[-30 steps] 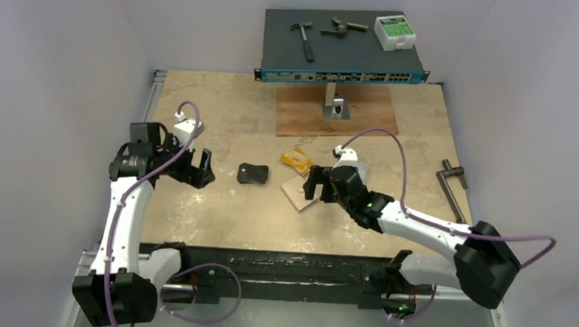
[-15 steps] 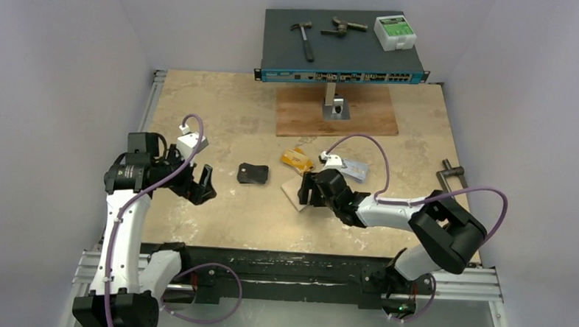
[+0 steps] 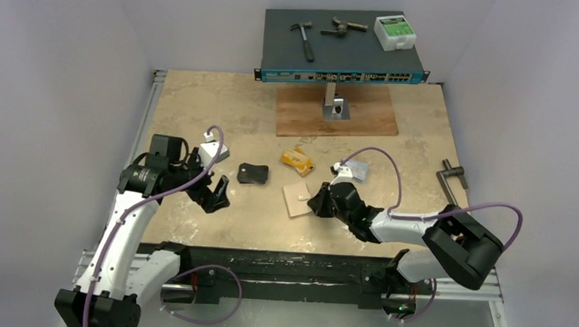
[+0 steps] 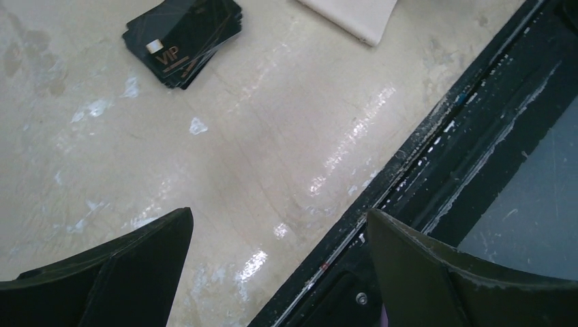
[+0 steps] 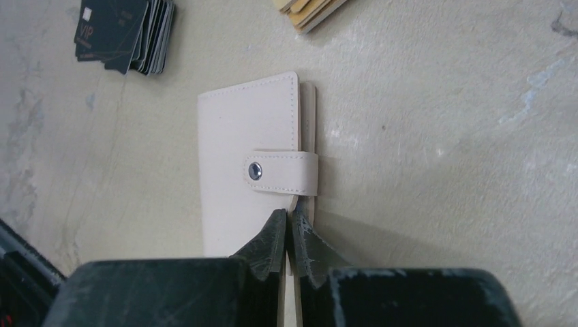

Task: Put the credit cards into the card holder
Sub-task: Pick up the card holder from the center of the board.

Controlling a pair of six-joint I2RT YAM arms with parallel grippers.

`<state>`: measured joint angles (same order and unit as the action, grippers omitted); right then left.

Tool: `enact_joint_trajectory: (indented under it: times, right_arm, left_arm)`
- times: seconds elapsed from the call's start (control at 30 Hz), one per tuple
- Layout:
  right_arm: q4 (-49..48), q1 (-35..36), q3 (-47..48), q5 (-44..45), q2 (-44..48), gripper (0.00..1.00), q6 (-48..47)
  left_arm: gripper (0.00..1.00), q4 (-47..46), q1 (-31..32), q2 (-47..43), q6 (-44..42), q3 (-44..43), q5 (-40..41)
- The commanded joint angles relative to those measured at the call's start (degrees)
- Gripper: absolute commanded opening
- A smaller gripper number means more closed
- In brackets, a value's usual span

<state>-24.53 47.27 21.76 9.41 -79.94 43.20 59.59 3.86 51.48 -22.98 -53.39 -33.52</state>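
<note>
Right wrist: claw (image 5: pixel 290 235) shut @ card holder (image 5: pixel 238 136) edge

Pale lilac walls (image 3: pixel 55 50) enclose a beige stone-look table (image 3: pixel 222 109) with a black front rail (image 3: pixel 282 260).

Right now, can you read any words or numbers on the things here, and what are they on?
"VIP": on the top card of the stack of black cards.
Label on the white and green box: too small to read.
Print on the blue-fronted device: too small to read.
Nothing is written on the card holder that shows.
</note>
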Motion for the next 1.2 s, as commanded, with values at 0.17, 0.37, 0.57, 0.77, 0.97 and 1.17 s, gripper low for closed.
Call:
enact_joint_trajectory:
  times: [0.17, 0.37, 0.57, 0.77, 0.97, 1.17]
  right_arm:
    - [-1.98, 3.43, -5.99, -4.08, 15.83, 0.0, -2.7]
    - [0.43, 5.24, -5.21, -5.04, 23.87, 0.0, -3.51]
    - [0.39, 5.62, -2.66, -9.19, 25.66, 0.0, -4.18]
    - [-1.92, 5.72, -0.28, -11.44, 28.19, 0.0, -1.74]
    - [-5.47, 5.73, 3.38, -14.02, 29.45, 0.0, 0.93]
    - [-12.3, 5.65, 3.76, -15.06, 30.55, 0.0, 4.87]
  left_arm:
    - [1.0, -11.63, 11.85, 3.0, 13.76, -0.67, -1.22]
    - [1.0, -23.59, 16.16, 11.08, 26.03, 1.14, -6.73]
    - [1.0, -30.83, 18.9, 17.03, 25.8, 2.58, -9.67]
    - [1.0, -29.51, 18.91, 15.56, 27.31, 2.97, -12.73]
    - [0.97, -29.58, 18.16, 11.04, 34.81, 6.97, -22.51]
    - [1.0, -32.68, 17.32, 7.92, 42.33, 5.18, -25.14]
